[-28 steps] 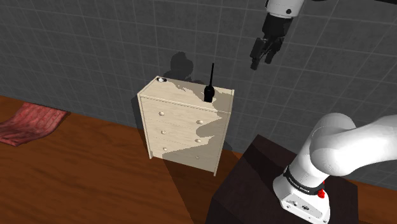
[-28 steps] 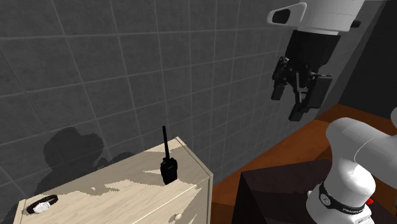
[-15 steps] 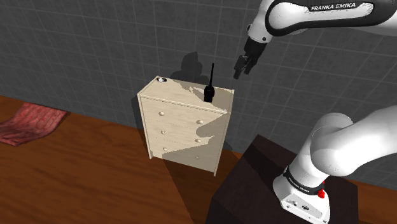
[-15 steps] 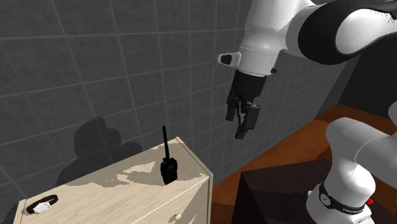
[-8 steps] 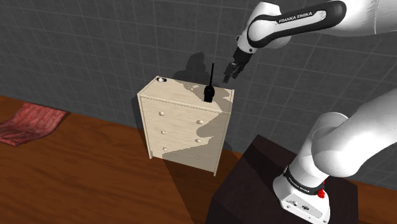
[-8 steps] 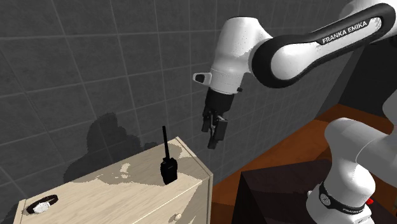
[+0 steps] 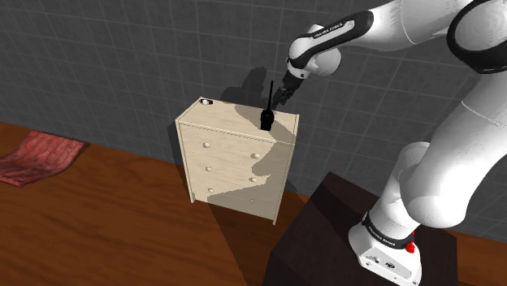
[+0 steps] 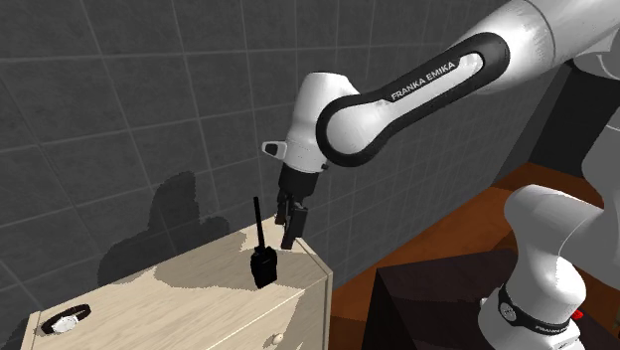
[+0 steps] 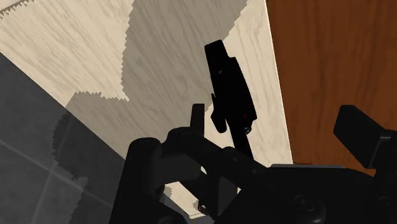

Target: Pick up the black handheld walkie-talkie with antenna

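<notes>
The black walkie-talkie [image 7: 266, 120] stands upright on the pale wooden dresser [image 7: 231, 118], near the top's right edge in the shoulder view, its thin antenna pointing up. My black gripper [image 7: 281, 94] hangs just above and behind it, close to the antenna's tip, with the fingers apart and not touching it. From the second exterior view the gripper [image 8: 288, 225] is a little right of the walkie-talkie [image 8: 262, 266] and higher. Along the hand, the walkie-talkie [image 9: 229, 86] lies ahead of the open gripper [image 9: 275, 119], nearer one finger [image 9: 198, 118] than the other.
A small wristwatch [image 7: 206, 102] lies at the dresser's far back corner [image 8: 66, 319]. A grey tiled wall [image 7: 122, 49] rises right behind the dresser. A red cloth [image 7: 39, 156] lies on the wooden floor at the shoulder view's left. The dark stand [image 7: 325, 236] is at lower right.
The arm has swung down and toward the dresser; the gripper went from high above at the right to just beside the antenna. The walkie-talkie has not moved.
</notes>
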Motion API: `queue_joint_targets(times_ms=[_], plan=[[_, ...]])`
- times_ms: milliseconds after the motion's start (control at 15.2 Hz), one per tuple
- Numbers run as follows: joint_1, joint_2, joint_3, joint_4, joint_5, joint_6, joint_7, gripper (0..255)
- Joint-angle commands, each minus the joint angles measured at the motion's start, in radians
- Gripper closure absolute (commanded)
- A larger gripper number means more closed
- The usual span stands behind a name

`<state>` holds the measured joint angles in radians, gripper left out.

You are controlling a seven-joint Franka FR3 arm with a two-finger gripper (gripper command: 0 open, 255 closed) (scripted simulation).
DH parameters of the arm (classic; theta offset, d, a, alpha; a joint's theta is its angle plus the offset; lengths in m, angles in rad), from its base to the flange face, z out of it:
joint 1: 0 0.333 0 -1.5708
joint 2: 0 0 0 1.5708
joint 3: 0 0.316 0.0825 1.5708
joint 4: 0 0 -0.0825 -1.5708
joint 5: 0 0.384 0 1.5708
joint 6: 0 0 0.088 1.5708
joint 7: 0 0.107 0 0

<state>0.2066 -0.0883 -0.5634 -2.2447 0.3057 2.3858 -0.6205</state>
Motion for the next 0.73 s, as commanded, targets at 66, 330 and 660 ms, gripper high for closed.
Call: queue_joint_targets(times_ms=[66,330,660], plan=[[0.01,0.132,-0.024,0.071,0.176,0.022,-0.161,0],[0.002,0.165,-0.014,0.063,0.223,0.049,-0.203,0],[-0.005,0.209,-0.003,0.047,0.289,0.088,-0.26,0]])
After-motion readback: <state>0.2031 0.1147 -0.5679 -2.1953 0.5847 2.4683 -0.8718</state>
